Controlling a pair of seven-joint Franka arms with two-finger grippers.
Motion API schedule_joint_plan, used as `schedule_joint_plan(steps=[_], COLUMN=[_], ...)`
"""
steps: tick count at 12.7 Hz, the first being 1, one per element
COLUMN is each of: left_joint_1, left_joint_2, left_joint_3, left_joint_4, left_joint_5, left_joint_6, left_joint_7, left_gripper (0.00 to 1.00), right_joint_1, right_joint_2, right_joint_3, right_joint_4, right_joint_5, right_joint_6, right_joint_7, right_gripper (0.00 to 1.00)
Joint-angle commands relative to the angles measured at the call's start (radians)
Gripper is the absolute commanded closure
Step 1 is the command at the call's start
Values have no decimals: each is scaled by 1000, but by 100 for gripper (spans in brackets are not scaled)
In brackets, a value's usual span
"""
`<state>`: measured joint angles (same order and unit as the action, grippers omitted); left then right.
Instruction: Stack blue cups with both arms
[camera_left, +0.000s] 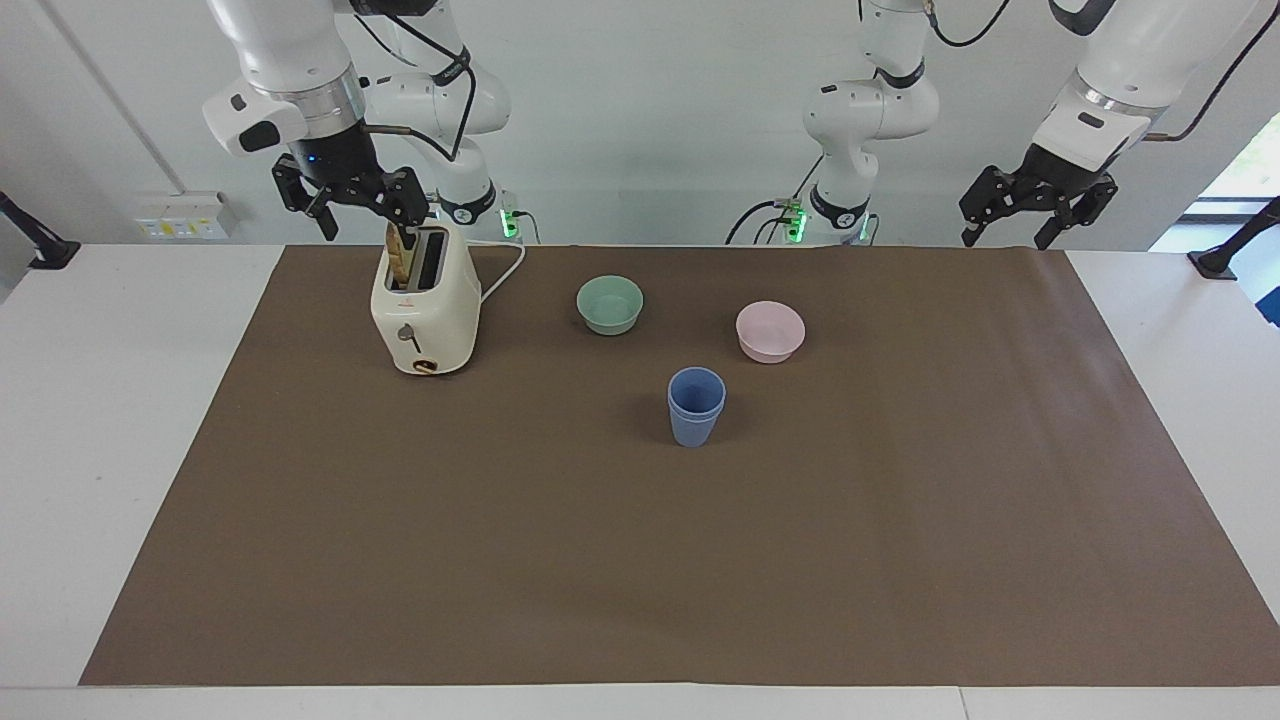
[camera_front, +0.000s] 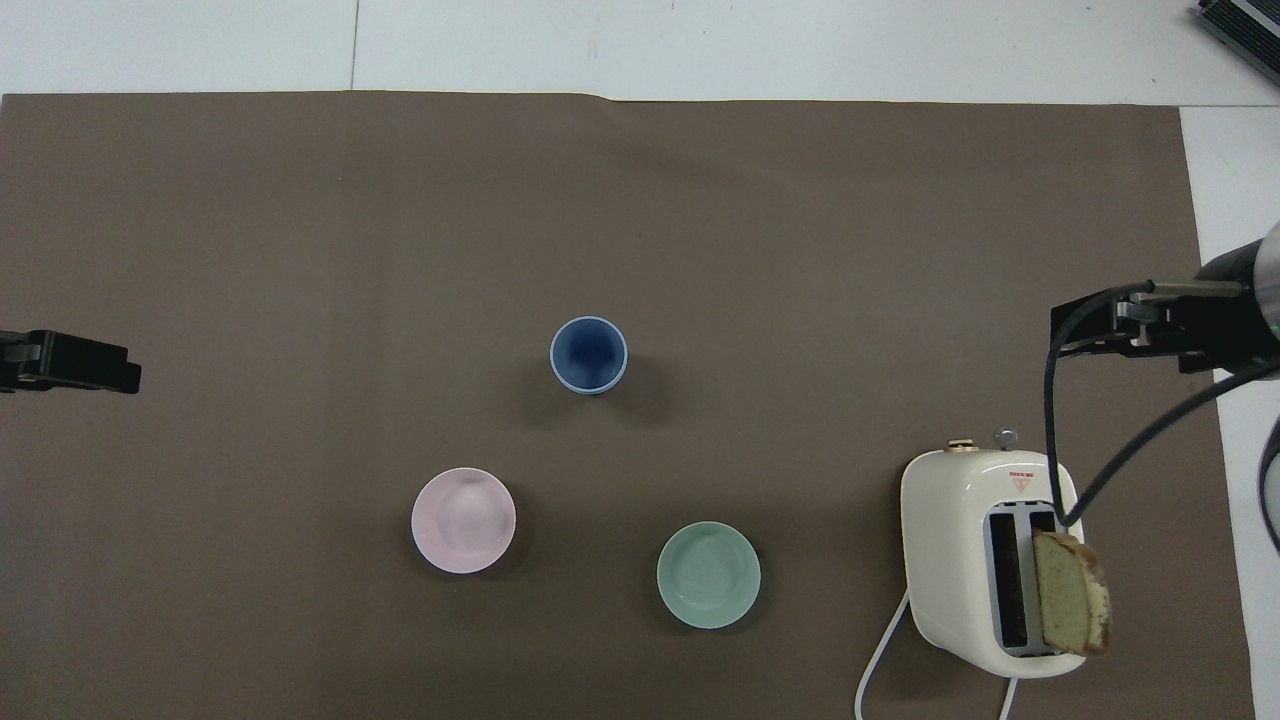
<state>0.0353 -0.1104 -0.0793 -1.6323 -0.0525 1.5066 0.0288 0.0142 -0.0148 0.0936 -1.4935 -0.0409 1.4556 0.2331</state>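
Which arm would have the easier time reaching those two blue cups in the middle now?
Left, narrowly. The periwinkle-blue tapered cups already sit nested, about equally distant from both. The left gripper waits open over the brown mat's edge with bare mat between; the right gripper hangs by the cream toaster.

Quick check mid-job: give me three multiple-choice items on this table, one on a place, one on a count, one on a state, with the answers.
1. The periwinkle-blue tapered cups stand:
A. nearer to the robots than both bowls
B. farther from the robots than both bowls
C. in the mint-green bowl

2. Bowls on the brown mat:
A. one
B. two
C. three

3. The blue cups are:
A. apart
B. nested
C. tipped over

Answers:
1 B, they sit lower in the facing view than the mint-green bowl and pale pink bowl.
2 B, one green, one pink.
3 B, two rims show on one upright stack.
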Motion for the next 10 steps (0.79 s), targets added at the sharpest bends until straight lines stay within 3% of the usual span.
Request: schedule_joint_plan(steps=[1, 10], left_joint_1=[8, 8], left_joint_2=[-3, -3], left_joint_3=[-2, -2], left_joint_4=[6, 6], left_joint_5=[-9, -9], left_joint_6=[-5, -5], left_joint_7=[-9, -9], left_gripper=[0, 0], right_joint_1=[-31, -43], right_joint_2=[-11, -10], right_joint_3=[6, 6], right_joint_4=[-16, -16], right_joint_5=[51, 64], right_joint_6=[8, 32], right_joint_7=[-50, -87], right_gripper=[0, 0])
